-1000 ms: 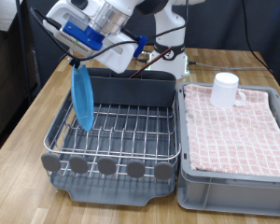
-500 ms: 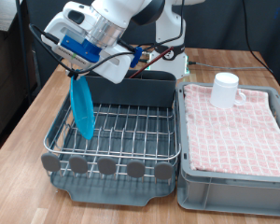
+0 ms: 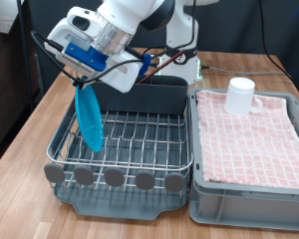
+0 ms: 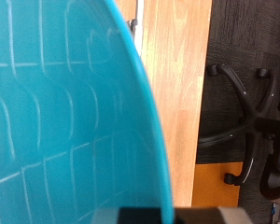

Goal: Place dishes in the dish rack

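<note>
The light-blue plate point(image 3: 89, 118) hangs on edge from my claw point(image 3: 83, 82), which is clamped on its upper rim, and its lower edge reaches down among the wires at the exterior view's left end of the dish rack point(image 3: 130, 139). Against half a second ago the plate has barely shifted, sitting only a shade lower and further from the rack's left side, and a second ago it hung higher and further toward the rack's back. It is a smooth, glossy round disc; in the wrist view the plate point(image 4: 65, 121) fills most of the picture, with the rack's grid mirrored as pale wavy lines on its surface. The rack is a silver wire grid on a dark grey tray, with a tall grey caddy point(image 3: 149, 97) along its back and round grey caps point(image 3: 113, 177) across its front. To the exterior view's right stands a grey bin point(image 3: 251, 191) lined with a pink checked cloth point(image 3: 254, 134), and a white mug point(image 3: 241, 96) rests on that cloth near its far edge. Everything sits on a wooden bench point(image 3: 25, 139).
</note>
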Action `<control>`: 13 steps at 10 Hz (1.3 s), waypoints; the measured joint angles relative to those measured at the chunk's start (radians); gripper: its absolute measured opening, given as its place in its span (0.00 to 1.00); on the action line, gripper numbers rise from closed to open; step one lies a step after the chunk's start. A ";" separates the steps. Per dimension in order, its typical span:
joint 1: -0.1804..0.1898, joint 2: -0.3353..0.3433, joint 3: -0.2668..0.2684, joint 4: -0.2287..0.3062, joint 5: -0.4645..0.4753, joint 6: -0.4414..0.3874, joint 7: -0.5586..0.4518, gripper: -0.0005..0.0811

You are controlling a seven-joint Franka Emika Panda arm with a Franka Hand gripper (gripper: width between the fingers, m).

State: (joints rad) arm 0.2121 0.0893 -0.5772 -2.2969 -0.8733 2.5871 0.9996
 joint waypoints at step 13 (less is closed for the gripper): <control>-0.001 0.001 -0.002 -0.019 0.443 0.030 -0.303 0.96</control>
State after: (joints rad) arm 0.2114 0.0902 -0.5790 -2.3163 -0.4301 2.6172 0.6970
